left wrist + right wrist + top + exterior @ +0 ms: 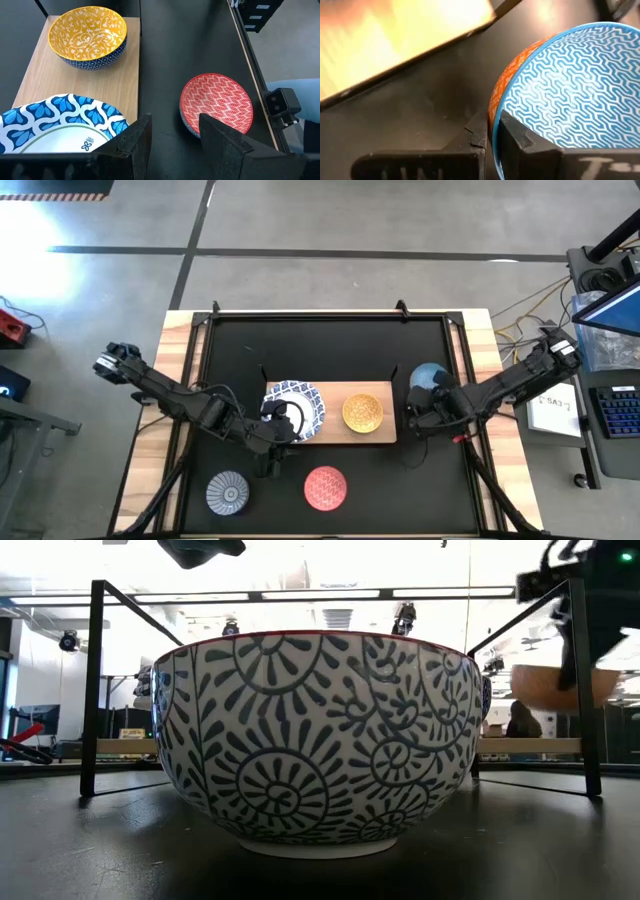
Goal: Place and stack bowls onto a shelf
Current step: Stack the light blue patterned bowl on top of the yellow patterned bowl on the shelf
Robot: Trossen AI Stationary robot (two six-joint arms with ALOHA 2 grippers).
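The light-wood shelf lies mid-table. On its left end sits a wide blue-and-white dish, also in the left wrist view; an orange-yellow bowl sits on its right end. A red patterned bowl and a grey ribbed bowl stand on the table near the front. My left gripper is open and empty beside the dish's near rim. My right gripper is shut on a light blue bowl with an orange outside, just right of the shelf. My right gripper pinches the light blue bowl's rim, one finger inside the bowl and one on its orange outer wall. In the low view the bowl hangs clear above the table and the shelf.
A black frame with posts borders the black table top. The red patterned bowl stands right before the low camera and hides most of the table behind it. Bare table lies between the shelf and the two front bowls.
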